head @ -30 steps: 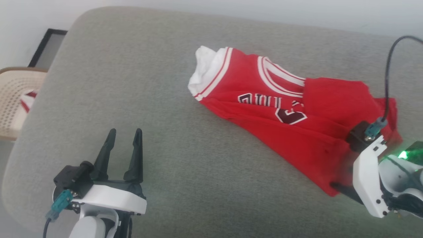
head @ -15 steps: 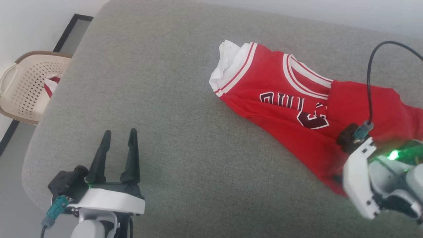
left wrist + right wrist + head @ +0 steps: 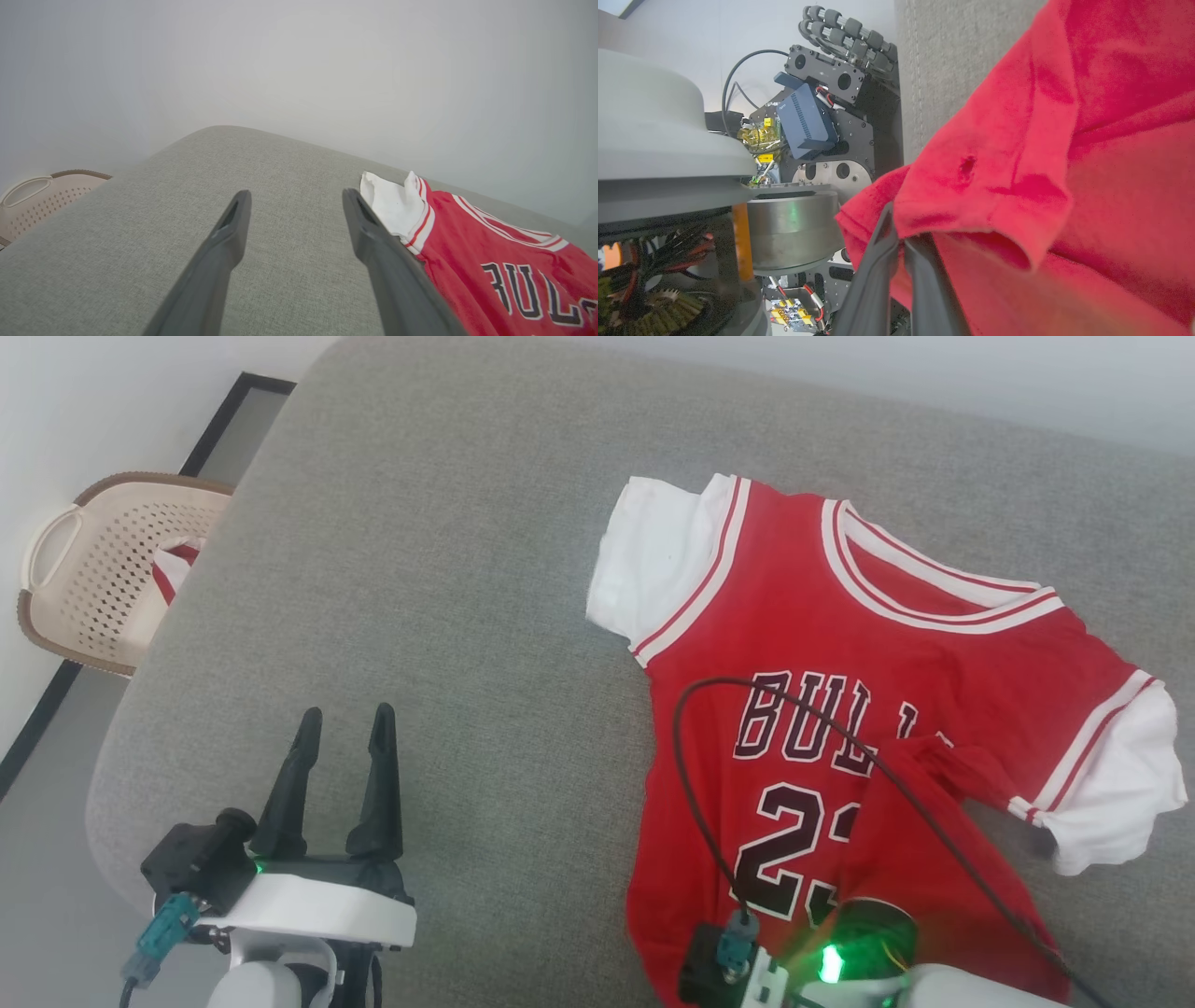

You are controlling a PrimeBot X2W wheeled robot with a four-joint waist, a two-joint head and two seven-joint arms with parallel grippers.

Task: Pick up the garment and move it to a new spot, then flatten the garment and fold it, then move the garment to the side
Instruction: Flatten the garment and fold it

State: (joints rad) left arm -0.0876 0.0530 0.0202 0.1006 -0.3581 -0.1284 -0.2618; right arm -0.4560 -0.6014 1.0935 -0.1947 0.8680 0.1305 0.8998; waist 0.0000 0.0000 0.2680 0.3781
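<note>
The red garment [image 3: 840, 644] lies spread front-up on the grey cushion [image 3: 448, 616], showing white sleeves, striped trim and dark lettering. Its lower hem reaches the cushion's near edge, and a red fold lies over the number at the lower right. In the right wrist view my right gripper [image 3: 899, 228] is shut on the garment's [image 3: 1064, 140] red hem, held past the cushion's edge. In the head view the right arm's wrist housing [image 3: 775, 980] sits at the bottom edge with its fingers hidden. My left gripper [image 3: 341, 723] stands open over bare cushion, left of the garment [image 3: 490, 252].
A beige perforated basket [image 3: 103, 569] holding red-and-white cloth stands on the floor beyond the cushion's left edge. A black cable [image 3: 695, 784] arcs over the garment's front. The robot's own base [image 3: 803, 116] lies below the cushion's near edge.
The garment, bunched in a diagonal strip before, now lies opened out with its front showing. My right gripper has drawn the hem towards the near edge. The head camera shifted; the left gripper stayed open.
</note>
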